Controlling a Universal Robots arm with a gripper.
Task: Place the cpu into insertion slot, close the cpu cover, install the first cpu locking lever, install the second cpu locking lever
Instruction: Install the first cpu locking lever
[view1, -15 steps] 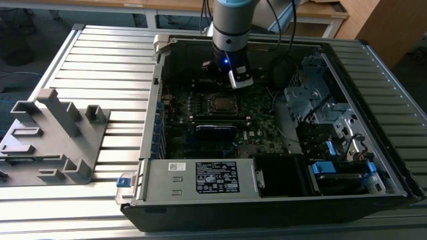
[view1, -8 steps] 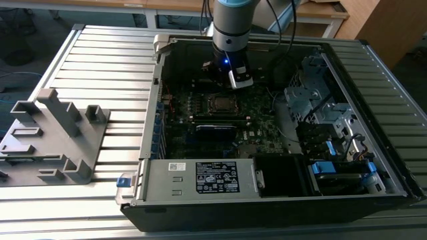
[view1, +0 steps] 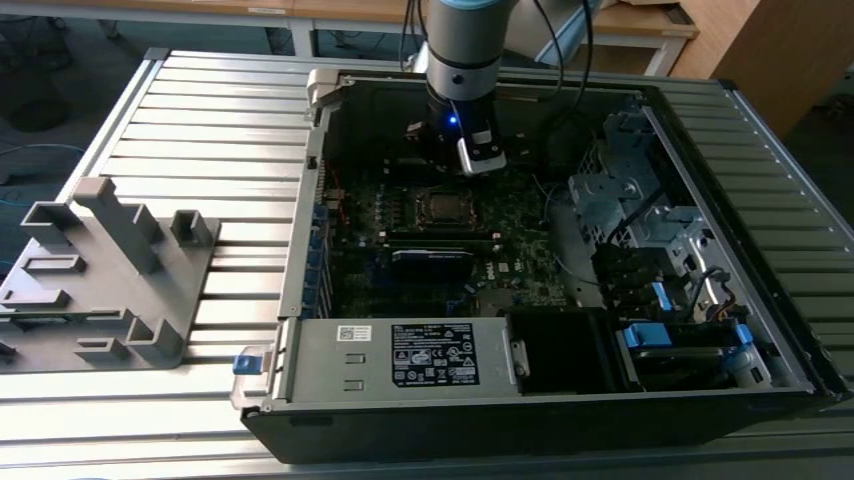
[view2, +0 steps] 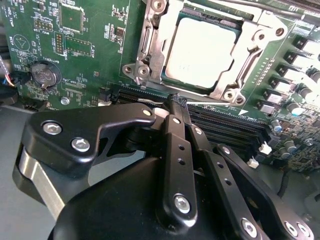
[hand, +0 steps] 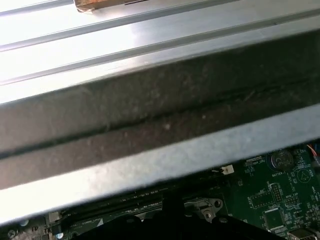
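Hovering low over the motherboard (view2: 85, 55) inside the open computer case (view1: 300, 250), the gripper (view2: 177, 102) has its fingertips drawn together with nothing seen between them. It sits above the memory slots (view2: 225, 122), just beside the socket, and no contact with the socket shows. The cpu (view2: 200, 55) is already seated in the socket with its dull silvery top up, roughly mid-board and nearer the case wall away from the power supply (view1: 400, 355). The cpu cover (view2: 150, 47) looks folded down flat, its frame ringing the chip and the chip top showing through the window. Placing the chip and closing the cover therefore read as done. I cannot tell whether either of the locking levers is hooked down, so I judge the lever work is what remains
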